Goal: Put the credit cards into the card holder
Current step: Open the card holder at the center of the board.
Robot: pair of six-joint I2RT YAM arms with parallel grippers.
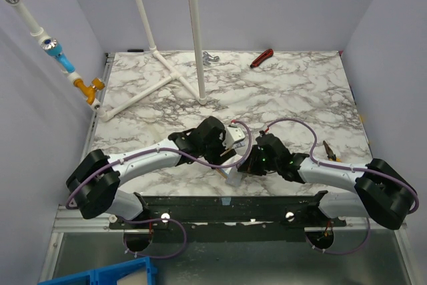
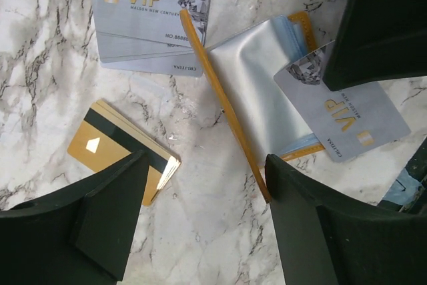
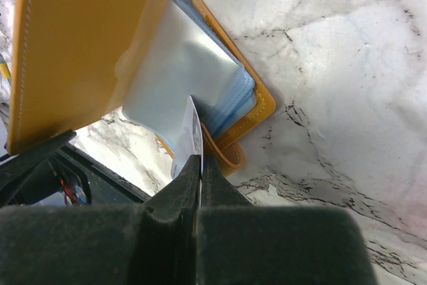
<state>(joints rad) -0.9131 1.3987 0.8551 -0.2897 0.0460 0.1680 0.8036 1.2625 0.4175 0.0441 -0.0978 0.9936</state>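
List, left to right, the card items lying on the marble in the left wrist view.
Gold-tan cards with a dark stripe → open card holder showing its silvery sleeve → grey VIP card held by the right gripper. The grey VIP stack at the top is left out.

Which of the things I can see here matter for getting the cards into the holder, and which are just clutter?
Job:
grey VIP cards
gold cards
card holder
grey card pinched by right gripper
left gripper, open

Clutter:
red-handled tool
pliers
white pipe frame
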